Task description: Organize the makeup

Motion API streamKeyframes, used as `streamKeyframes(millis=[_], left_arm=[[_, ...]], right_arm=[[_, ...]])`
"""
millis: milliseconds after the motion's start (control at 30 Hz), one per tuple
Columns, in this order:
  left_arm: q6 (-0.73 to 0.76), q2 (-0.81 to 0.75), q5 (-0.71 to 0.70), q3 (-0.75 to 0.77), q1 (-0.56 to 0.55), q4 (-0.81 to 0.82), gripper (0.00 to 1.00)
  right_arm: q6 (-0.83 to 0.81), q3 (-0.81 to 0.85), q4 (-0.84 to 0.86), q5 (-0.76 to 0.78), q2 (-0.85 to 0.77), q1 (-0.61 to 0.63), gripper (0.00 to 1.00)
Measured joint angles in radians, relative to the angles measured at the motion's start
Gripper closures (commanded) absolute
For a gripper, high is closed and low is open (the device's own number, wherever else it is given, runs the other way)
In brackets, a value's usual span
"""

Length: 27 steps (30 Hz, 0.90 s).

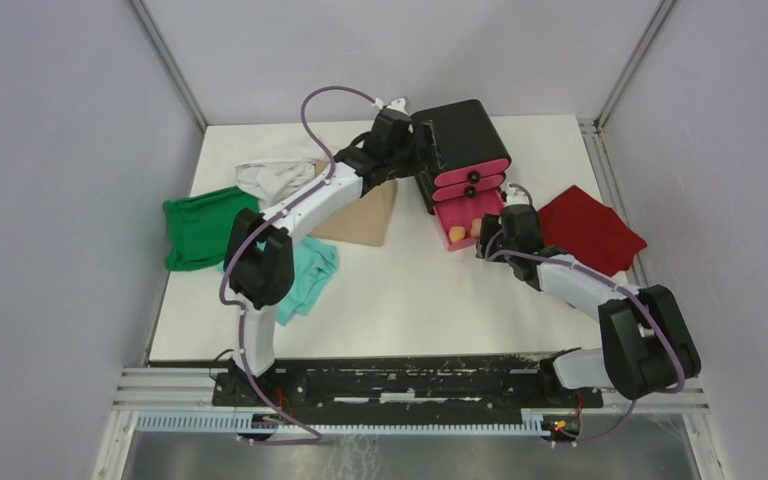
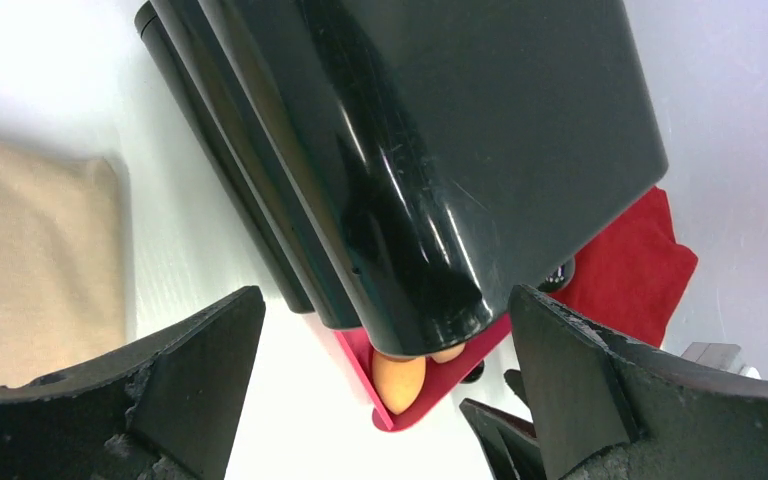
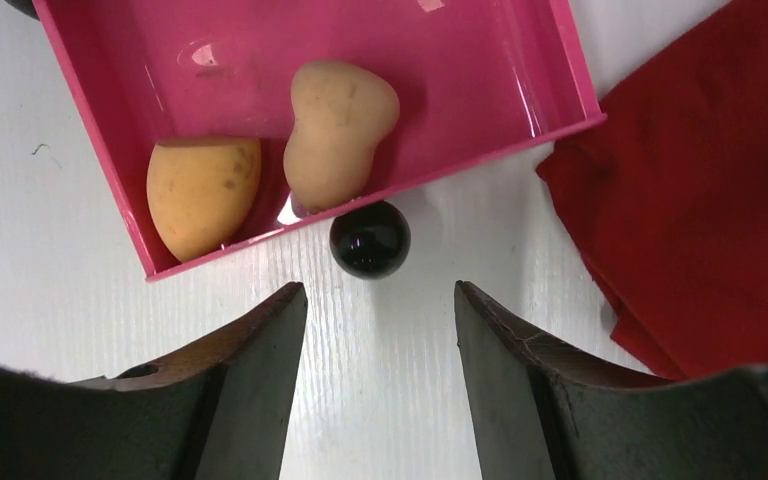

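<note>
Right gripper squared up on the knob of the open drawer, 2 sponges inside

Going from the near side out: the right gripper's fingers are spread wide with nothing in them. The little black knob sits dead ahead, just past the tips and more or less centred in the gap, not touching. Right behind it, the pink drawer holds both makeup bits I can see, 1 orange sponge in the near-left corner and the paler sponge beside it, long axis pointing away. A red cloth lies off to the right. The drawer looks like it slides straight back into the black box, so I'd guess it's a plain forward push, and the right arm is much nearer. At the far side, the left gripper is also wide open and empty by the box; can't tell if it's touching.
</note>
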Motion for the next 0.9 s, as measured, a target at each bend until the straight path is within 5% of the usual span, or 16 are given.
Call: streamKeyframes(millis=[900], left_arm=[[-0.005, 0.129, 0.034, 0.130, 0.002, 0.000, 0.01]], right_arm=[[-0.006, 0.135, 0.329, -0.001, 0.365, -0.001, 0.37]])
